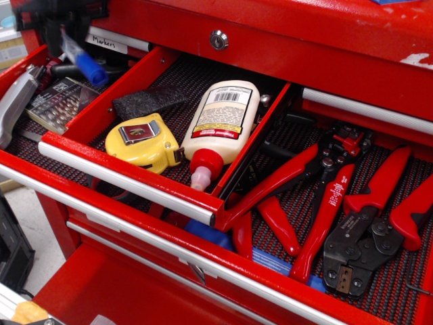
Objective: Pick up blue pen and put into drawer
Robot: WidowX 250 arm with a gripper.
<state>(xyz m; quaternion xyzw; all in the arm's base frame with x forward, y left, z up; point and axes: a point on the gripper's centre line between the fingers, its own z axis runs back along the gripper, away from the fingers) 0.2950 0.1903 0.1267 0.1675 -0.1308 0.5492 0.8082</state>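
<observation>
The blue pen (82,61) has a white barrel and a blue end that points down and to the right. It hangs tilted in the air at the top left, above the left compartment. My black gripper (62,35) is shut on its upper barrel; the fingers are partly cut off by the frame's top edge. The open red drawer (128,173) lies just right of the pen. It holds a yellow tape measure (142,141), a glue bottle (222,122) and a black block (147,100).
A drill-bit case (59,101) and a grey tool (15,100) lie below the pen. A "Markers" label (103,42) is behind it. Red pliers (287,186) and crimpers (369,223) fill the right drawer. A flat blue strip (274,261) lies at the front.
</observation>
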